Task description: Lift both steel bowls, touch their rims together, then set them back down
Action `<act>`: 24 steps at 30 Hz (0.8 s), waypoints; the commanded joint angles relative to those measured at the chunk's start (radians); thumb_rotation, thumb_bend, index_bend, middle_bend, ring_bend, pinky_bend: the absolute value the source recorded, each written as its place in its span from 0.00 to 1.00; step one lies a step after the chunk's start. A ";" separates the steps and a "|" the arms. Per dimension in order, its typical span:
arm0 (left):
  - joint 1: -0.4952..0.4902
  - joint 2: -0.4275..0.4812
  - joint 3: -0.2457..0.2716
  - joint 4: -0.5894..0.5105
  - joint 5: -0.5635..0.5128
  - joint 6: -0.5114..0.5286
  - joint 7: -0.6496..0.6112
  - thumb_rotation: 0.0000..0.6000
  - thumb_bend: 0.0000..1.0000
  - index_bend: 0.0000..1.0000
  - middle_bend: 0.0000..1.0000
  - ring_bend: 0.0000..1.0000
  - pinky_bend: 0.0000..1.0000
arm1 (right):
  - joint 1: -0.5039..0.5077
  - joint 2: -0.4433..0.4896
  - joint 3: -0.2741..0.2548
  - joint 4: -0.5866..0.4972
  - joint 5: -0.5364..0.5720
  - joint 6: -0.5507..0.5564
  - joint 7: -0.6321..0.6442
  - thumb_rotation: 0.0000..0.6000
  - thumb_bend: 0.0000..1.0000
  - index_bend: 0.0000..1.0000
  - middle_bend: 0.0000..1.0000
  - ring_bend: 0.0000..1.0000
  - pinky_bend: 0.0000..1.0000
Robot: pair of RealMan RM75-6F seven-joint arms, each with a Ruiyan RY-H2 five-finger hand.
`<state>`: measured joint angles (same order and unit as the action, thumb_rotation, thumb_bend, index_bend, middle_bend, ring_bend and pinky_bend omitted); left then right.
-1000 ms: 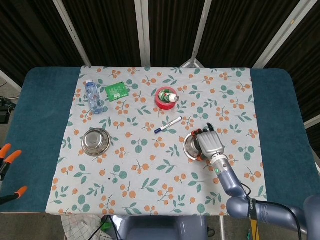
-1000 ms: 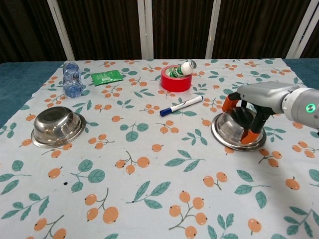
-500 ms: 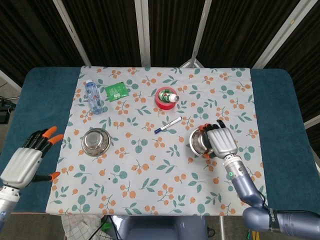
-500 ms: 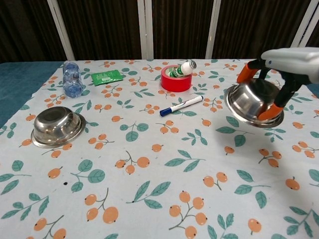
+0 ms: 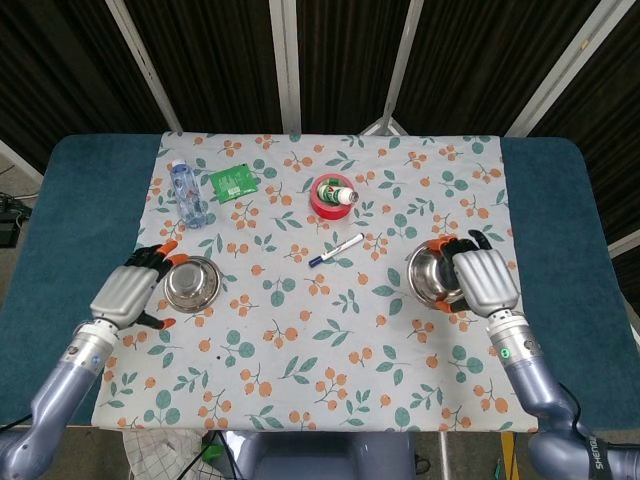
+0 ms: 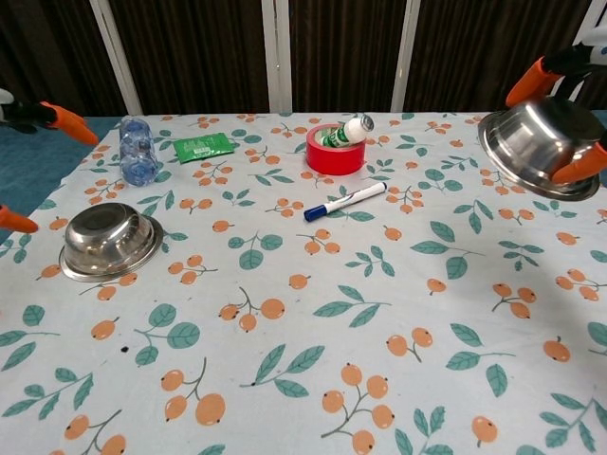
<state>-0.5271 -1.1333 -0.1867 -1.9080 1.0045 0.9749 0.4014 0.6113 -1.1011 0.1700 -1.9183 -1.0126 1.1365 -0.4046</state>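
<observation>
One steel bowl [image 5: 191,283] [image 6: 109,241] sits upside down on the floral cloth at the left. My left hand [image 5: 132,290] hovers just left of it, fingers spread and holding nothing; in the chest view only its orange fingertips [image 6: 66,120] show at the left edge. The other steel bowl [image 5: 433,276] [image 6: 541,143] is lifted off the table and tilted, its opening facing mostly down. My right hand [image 5: 484,280] grips it from the right side; orange fingertips [image 6: 529,81] wrap its rim.
A red tape roll [image 5: 331,197] with a small green-labelled bottle in it stands at the back centre. A blue-capped marker [image 5: 336,249] lies between the bowls. A water bottle [image 5: 187,193] and a green packet [image 5: 233,182] lie at the back left.
My right hand has raised the right bowl higher and carried it further right. My left hand has come in from the table's left edge to beside the left bowl.
</observation>
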 commanded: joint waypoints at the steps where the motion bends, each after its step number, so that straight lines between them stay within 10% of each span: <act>1: -0.060 -0.081 -0.012 0.082 -0.079 -0.040 0.029 1.00 0.00 0.17 0.00 0.00 0.00 | -0.011 0.020 0.002 0.005 -0.010 -0.002 0.023 1.00 0.00 0.38 0.34 0.38 0.13; 24: -0.156 -0.234 0.046 0.293 -0.242 -0.062 0.082 1.00 0.00 0.16 0.01 0.00 0.09 | -0.046 0.097 0.031 0.071 -0.011 -0.033 0.158 1.00 0.00 0.38 0.34 0.38 0.13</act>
<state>-0.6803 -1.3633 -0.1449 -1.6202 0.7660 0.9119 0.4802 0.5653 -1.0041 0.2007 -1.8482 -1.0234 1.1043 -0.2471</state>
